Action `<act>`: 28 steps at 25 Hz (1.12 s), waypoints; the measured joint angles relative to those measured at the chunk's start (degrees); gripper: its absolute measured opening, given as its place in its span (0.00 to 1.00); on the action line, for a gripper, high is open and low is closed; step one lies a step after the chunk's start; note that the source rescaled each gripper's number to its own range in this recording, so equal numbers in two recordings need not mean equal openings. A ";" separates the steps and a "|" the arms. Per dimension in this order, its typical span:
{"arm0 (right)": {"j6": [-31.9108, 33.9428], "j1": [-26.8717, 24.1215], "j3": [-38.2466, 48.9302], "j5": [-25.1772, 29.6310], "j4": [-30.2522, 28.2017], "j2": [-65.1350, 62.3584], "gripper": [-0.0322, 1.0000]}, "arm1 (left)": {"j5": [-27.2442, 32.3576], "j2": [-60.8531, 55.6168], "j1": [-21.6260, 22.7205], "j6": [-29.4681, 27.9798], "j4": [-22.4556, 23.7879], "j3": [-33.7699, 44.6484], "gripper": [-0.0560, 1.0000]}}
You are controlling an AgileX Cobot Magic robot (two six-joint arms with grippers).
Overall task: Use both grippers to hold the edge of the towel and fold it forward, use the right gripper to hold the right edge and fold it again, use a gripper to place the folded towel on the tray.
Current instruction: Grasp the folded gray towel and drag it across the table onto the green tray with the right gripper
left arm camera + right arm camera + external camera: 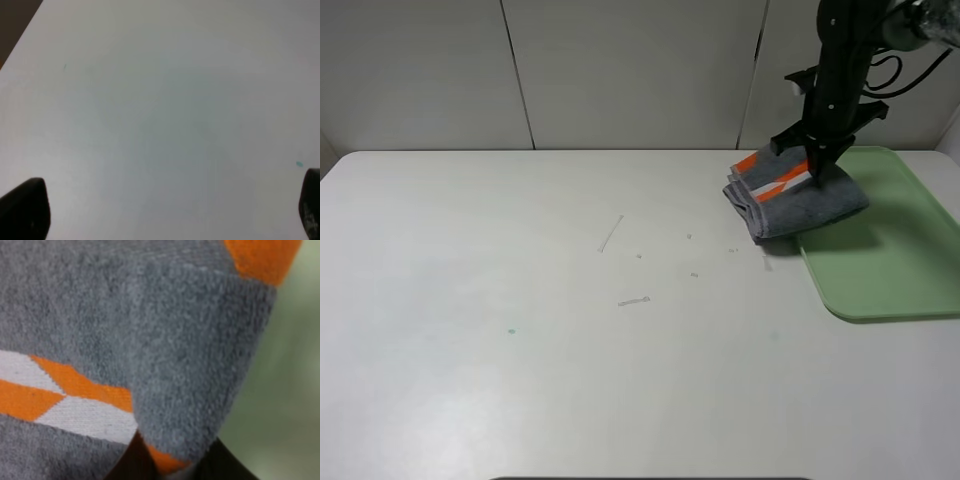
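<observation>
Folded dark grey terry towel [796, 196] with orange and white patches, hanging from the black two-fingered right gripper [817, 168] at the far right of the white table [570, 330]; the jaws are pinched narrowly on its upper fold. The towel overlaps the far left corner of the pale green rectangular plastic tray [890, 260]; whether it touches the tray cannot be told. The black left gripper [165, 210], seen only in its wrist view, is spread wide over bare table, holding nothing.
</observation>
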 joint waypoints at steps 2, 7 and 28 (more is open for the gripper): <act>-0.06 -2.19 0.00 -0.58 0.16 0.00 0.15 | 0.00 0.00 0.00 0.00 0.00 0.00 1.00; -0.17 -7.33 0.00 -1.75 0.64 0.00 0.15 | 0.00 0.00 0.00 0.00 0.00 0.00 1.00; 1.14 -11.29 0.00 -4.03 1.36 0.00 0.75 | 0.00 0.00 0.00 0.00 0.00 0.00 1.00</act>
